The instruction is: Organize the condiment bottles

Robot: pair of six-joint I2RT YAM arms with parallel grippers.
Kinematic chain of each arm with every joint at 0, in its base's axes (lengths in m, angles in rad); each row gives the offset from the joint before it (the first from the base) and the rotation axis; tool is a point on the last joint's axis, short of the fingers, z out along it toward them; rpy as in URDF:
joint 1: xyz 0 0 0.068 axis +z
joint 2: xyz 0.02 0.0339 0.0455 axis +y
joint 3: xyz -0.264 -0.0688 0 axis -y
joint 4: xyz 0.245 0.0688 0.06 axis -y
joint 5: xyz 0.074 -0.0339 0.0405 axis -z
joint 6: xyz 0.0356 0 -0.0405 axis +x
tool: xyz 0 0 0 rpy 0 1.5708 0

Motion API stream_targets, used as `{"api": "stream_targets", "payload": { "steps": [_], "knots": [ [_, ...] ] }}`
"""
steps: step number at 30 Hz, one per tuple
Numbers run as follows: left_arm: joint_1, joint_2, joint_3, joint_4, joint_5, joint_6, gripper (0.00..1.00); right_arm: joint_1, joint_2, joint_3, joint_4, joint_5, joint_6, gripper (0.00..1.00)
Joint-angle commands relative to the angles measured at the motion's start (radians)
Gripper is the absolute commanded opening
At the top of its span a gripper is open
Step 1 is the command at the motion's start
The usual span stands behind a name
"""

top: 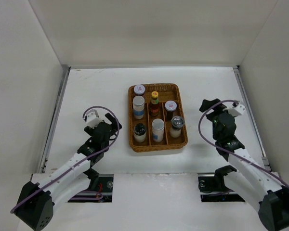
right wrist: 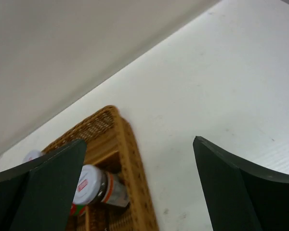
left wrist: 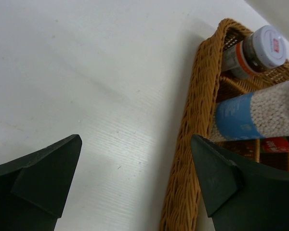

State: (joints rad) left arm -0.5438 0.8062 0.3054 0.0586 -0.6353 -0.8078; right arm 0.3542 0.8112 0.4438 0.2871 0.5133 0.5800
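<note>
Condiment bottles [top: 157,130], seven in all, fill one wicker tray [top: 159,146].

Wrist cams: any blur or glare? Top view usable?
Left wrist: the left gripper's dark fingers are soft-edged close to the lens, the brown wicker tray rim is crisp, the white table is very bright. Right wrist: the right gripper's fingers blur, the white-lidded jar is slightly soft. Top external: even light, faint shadows, labels too small to read.
</note>
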Motion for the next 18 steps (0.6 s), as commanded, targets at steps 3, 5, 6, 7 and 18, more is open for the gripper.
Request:
{"api": "stream_targets", "payload": {
  "steps": [3,5,6,7,18],
  "knots": [
    [-0.005,-0.044,0.047,-0.163,0.008,0.001,1.00,-0.123,0.048,-0.157,0.136,-0.064,0.216,1.00],
    [-0.008,-0.059,0.040,-0.167,0.011,0.001,1.00,-0.145,0.054,-0.171,0.162,-0.102,0.234,1.00],
    [-0.008,-0.062,0.037,-0.164,0.011,0.001,1.00,-0.148,0.051,-0.172,0.170,-0.113,0.235,1.00],
    [-0.008,-0.064,0.035,-0.161,0.011,0.001,1.00,-0.148,0.045,-0.172,0.173,-0.116,0.235,1.00],
    [-0.021,-0.022,0.058,-0.123,0.011,0.009,1.00,-0.134,0.091,-0.157,0.188,-0.150,0.215,1.00]
  ]
}}
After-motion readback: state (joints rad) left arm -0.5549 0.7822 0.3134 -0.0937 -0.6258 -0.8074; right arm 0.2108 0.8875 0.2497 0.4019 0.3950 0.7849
